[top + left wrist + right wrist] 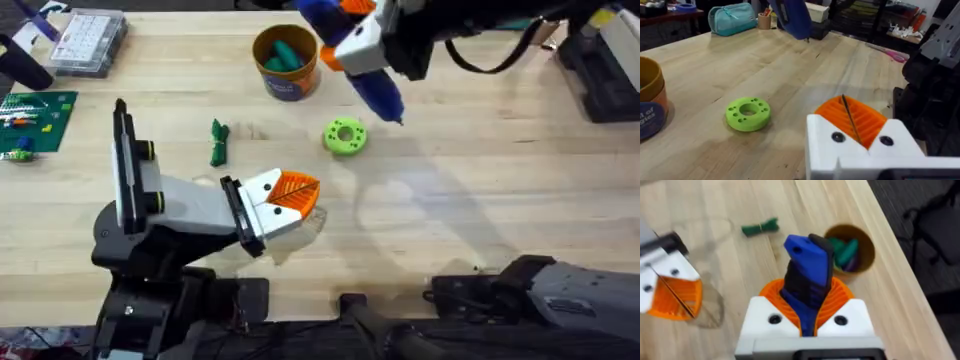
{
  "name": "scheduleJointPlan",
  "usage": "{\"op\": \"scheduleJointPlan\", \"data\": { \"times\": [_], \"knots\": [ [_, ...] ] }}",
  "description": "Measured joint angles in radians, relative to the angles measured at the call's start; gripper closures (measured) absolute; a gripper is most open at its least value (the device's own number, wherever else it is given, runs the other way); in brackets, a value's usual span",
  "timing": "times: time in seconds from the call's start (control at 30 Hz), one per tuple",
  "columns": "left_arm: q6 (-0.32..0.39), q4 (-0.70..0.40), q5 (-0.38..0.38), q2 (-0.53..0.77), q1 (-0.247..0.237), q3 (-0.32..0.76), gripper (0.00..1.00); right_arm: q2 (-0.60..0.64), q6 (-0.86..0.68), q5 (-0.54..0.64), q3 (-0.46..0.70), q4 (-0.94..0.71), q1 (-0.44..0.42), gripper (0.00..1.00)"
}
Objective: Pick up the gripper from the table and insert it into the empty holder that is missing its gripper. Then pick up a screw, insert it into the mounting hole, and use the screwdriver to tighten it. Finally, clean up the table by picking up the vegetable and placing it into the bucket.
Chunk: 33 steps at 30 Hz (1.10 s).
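Right, the screwdriver [375,85] was up in the air, clamped in the right gripper [352,45] w/ its metal tip pointing down, just above and beside the lime-green ring [345,136] on the table [480,200]. In the right wrist view the blue handle [807,277] sat squeezed between the orange pads, so that tool was closed on it. The left gripper [290,200] lay low over the table nearer the arm bases, well apart from the ring; its pads met along a thin dark line in the left wrist view [852,120], so it looked closed w/ nothing in it.

The vegetable [218,142] lay on the bare wood, near the bucket [285,62] but apart from it; the bucket already held sth green.

Judging by this, the screw-tightening step was in hand, w/ cleanup not yet done. Next move would prob call for bringing the tip down square into the screw head w/out sliding off, then turning.

Hard to make out: no screw head could be told apart among the ring's holes, and whether the ring was the mount couldn't be said. The right arm's upper part was cut off at the overhead's top edge, and the bucket's contents were too small to identify
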Motion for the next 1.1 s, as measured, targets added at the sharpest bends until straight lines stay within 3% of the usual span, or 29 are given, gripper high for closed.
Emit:
{"op": "scheduleJointPlan", "data": {
  "times": [0.3,0.6,0.87,1.1],
  "knots": [
    [0.0,0.0,0.0,0.0,0.0,0.0,0.99,0.034,-0.294,0.224,0.001,-0.244,-0.018,0.91],
    [0.0,0.0,0.0,0.0,0.0,0.0,0.991,0.281,-0.416,0.421,0.003,-0.238,-0.133,0.912],
    [0.0,0.0,0.0,0.0,0.0,0.0,0.991,0.478,-0.459,0.494,0.004,-0.217,-0.24,0.913],
    [0.0,0.0,-0.003,0.0,0.0,0.0,0.991,0.577,-0.473,0.507,0.004,-0.196,-0.301,0.913]
  ]
}}
